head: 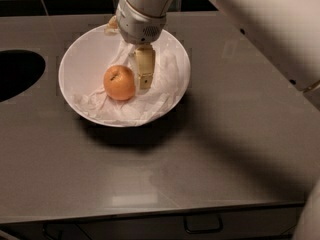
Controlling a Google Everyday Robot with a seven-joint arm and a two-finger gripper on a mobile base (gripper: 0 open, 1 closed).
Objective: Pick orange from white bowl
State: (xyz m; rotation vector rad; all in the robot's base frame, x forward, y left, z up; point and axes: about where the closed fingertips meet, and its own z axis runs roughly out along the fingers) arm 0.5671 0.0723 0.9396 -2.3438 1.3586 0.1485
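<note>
The orange (120, 82) lies in the white bowl (80, 59), left of centre, on crumpled white paper (165, 79). The bowl stands on a grey counter. My gripper (126, 59) reaches down into the bowl from the back. It is open. One tan finger (145, 66) stands just right of the orange, close beside it. The other finger (111, 26) shows at the bowl's back rim, behind and left of the orange. The orange is not held.
The grey counter (210, 149) runs to a front edge with drawer handles (202, 225) below. A dark round opening (15, 74) sits in the counter at the left. My white arm (260, 24) crosses the upper right. A dark tiled wall is behind.
</note>
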